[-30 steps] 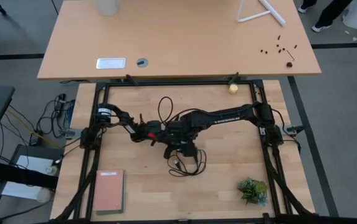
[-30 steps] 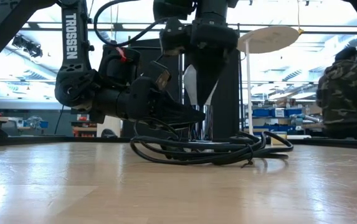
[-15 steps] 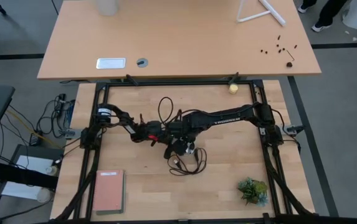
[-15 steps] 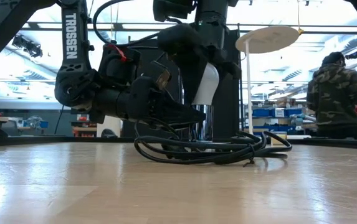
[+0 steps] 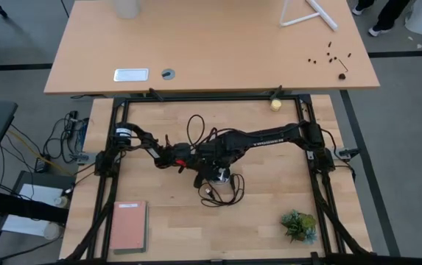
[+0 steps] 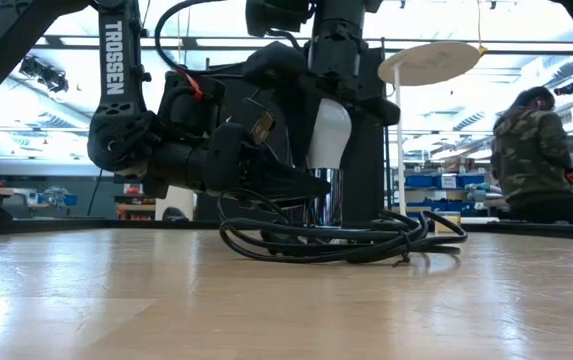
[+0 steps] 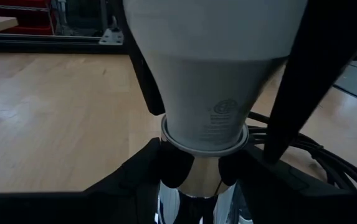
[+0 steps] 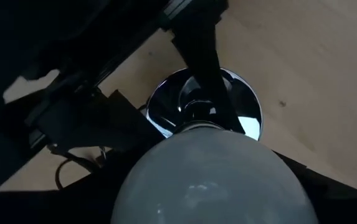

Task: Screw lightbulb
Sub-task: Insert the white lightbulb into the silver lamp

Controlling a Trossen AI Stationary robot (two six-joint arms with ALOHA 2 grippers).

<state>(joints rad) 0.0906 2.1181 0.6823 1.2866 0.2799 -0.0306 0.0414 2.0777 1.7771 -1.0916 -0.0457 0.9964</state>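
Cord loops (image 6: 346,240) & both arms crowd mid-table; rest of table (image 5: 269,221) open but for a book & a plant.

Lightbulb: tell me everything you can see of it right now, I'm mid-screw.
The lightbulb is frosted white with a rounded dome and a smooth cone narrowing to a rim, with small grey print on the cone. It stands upright, base down, seated in a shiny chrome socket at mid-table amid the coiled black cord. The right gripper comes down over the dome, dark fingers flanking it. The left gripper clamps the socket just under the rim.
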